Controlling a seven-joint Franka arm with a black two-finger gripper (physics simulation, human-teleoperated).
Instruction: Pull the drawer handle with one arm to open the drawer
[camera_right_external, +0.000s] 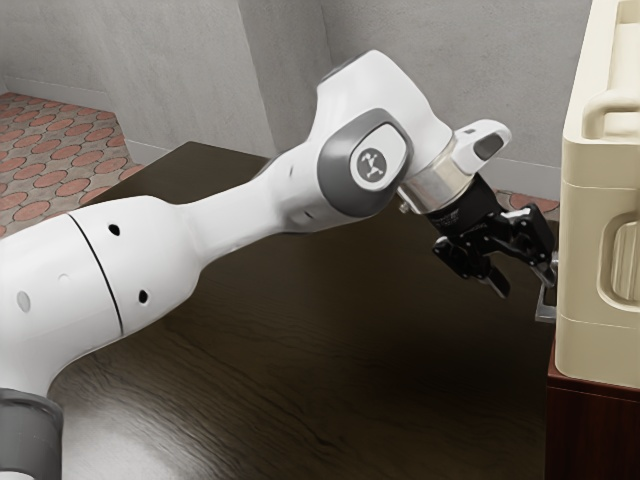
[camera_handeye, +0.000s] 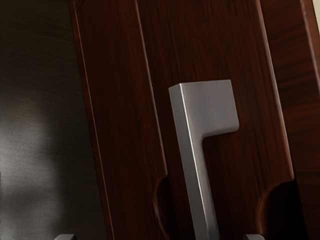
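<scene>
The drawer handle (camera_handeye: 192, 145) is one bar of smooth grey metal, square-edged and flat-faced, with a short block-like post turning in at a right angle toward the wood. It sits on the front of one cabinet (camera_handeye: 210, 35) of polished red-brown wood, finely grained, with long raised edges and two curved, dark recesses. In the exterior view the handle juts out at the cabinet's side, beside the black fingers (camera_right_external: 493, 275); these two stand wide apart, and the wrist view has the bar between their tips, held by neither. Whether the drawer is shut or ajar I cannot tell, and its inside is hidden. On top of the cabinet rests one cream case (camera_right_external: 592, 240), matt and rounded at the corners, with a ribbed oval hollow in its side; its contents are hidden. The single white arm (camera_right_external: 240, 215) reaches over a dark, wood-grained bench (camera_right_external: 270, 400)
</scene>
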